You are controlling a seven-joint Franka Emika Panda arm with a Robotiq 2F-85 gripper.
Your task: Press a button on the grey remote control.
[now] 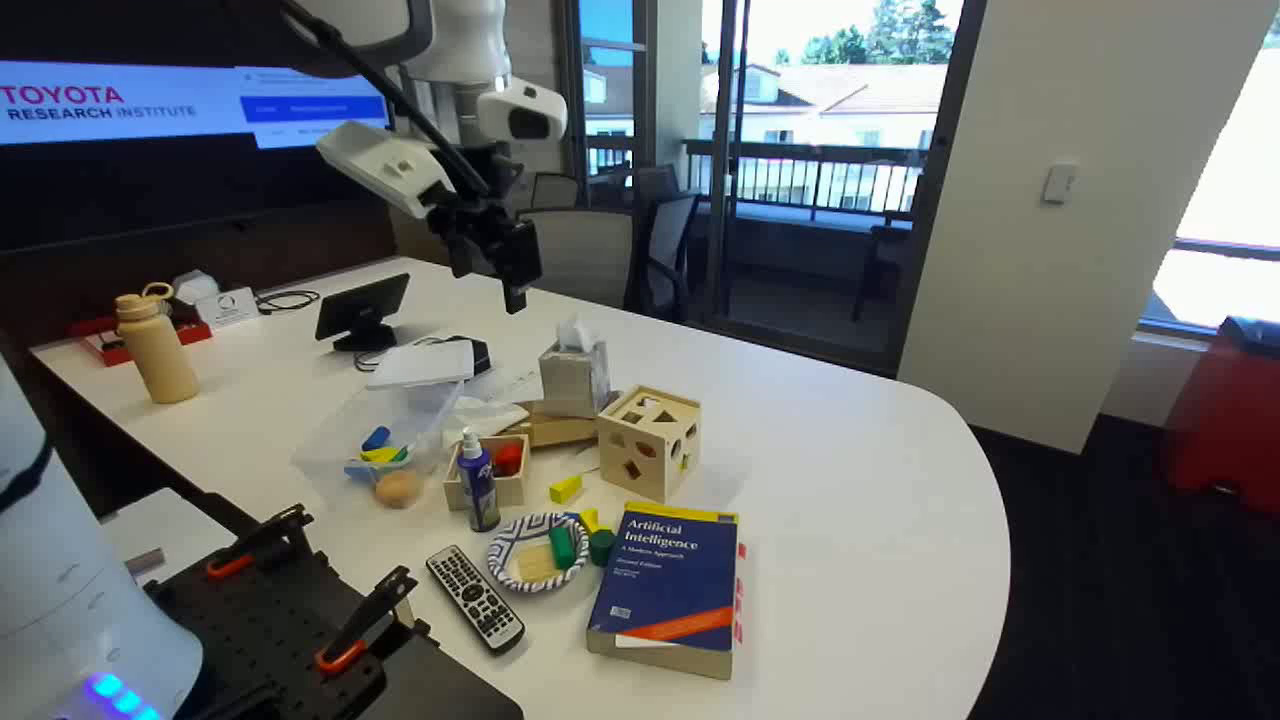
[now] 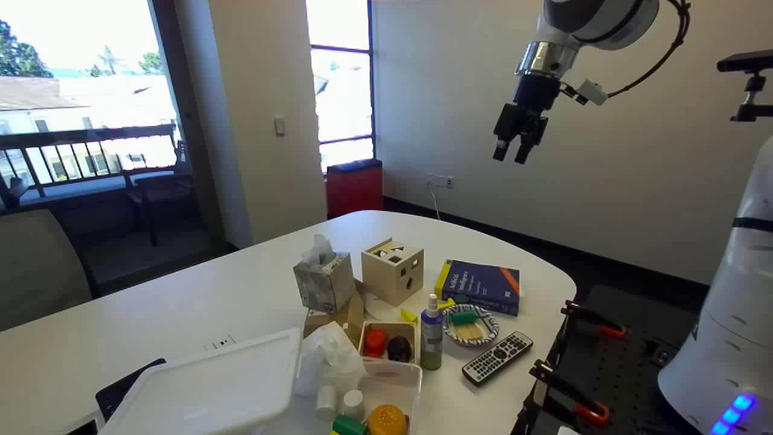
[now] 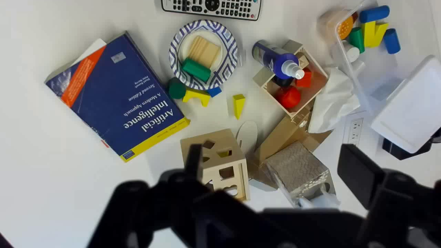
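Observation:
The grey remote control (image 1: 475,600) lies flat on the white table, button side up, in both exterior views (image 2: 497,358). It is beside the patterned paper bowl, near the robot's base. In the wrist view the remote (image 3: 213,7) shows at the top edge, its upper side partly cut off by the frame. My gripper (image 1: 488,278) is high above the table and well away from the remote, also in an exterior view (image 2: 511,154). In the wrist view the gripper (image 3: 270,151) has its fingers wide apart with nothing between them, above the shape-sorter cube and tissue box.
Beside the remote are the paper bowl (image 1: 508,578), blue book (image 1: 665,580) and upright spray bottle (image 1: 478,485). The wooden cube (image 1: 650,445), tissue box (image 1: 574,380) and clear plastic bin (image 2: 416,393) stand farther off. Orange-tipped clamps (image 2: 567,393) stick up at the base mount's edge.

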